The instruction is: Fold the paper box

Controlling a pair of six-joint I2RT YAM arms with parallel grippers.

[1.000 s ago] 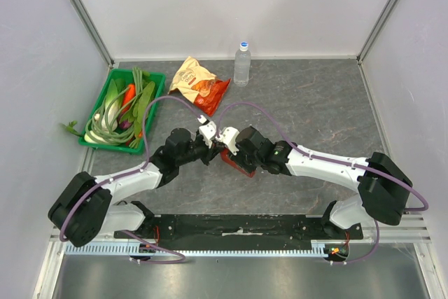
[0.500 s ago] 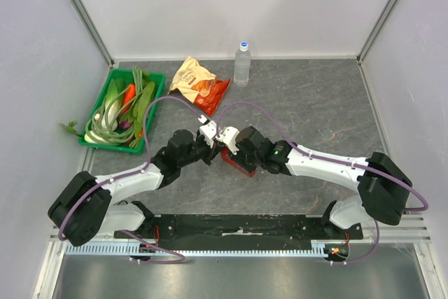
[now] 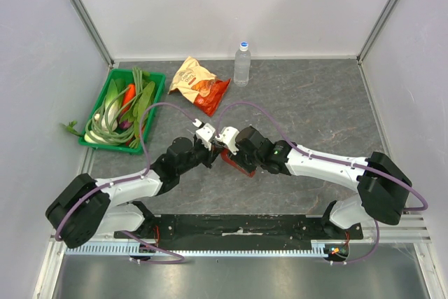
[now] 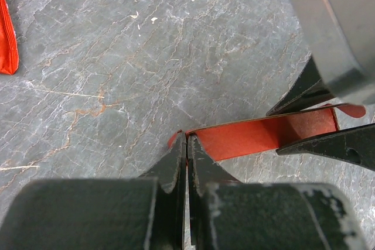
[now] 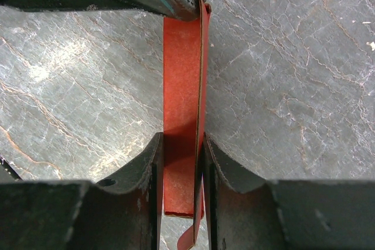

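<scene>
Left wrist view: left fingers point(image 4: 176, 162) pinch one end of the paper box point(image 4: 258, 136); right fingers point(image 5: 149, 165) clamp the other.

Top view, clock centred on the table point(image 3: 308, 103); 12 = back wall, 6 = arm bases.

- Paper box point(image 3: 238, 164): near centre, slightly toward 6. Whether it touches the table cannot be told.
- Left gripper point(image 3: 214, 153): at the box's 9 o'clock end, nipping that edge.
- Right gripper point(image 3: 231, 153): reaching in from 4 o'clock, fingers astride the box, just beside the left gripper.
- Snack bag point(image 3: 198, 82): on the table at 11, well apart from the box.
- Water bottle point(image 3: 242, 64): upright at 12 by the back wall, near the bag's 3 o'clock side, not touching.
- Tray point(image 3: 155, 74): at 10, along the left wall; vegetables point(image 3: 119, 110) in it.
</scene>
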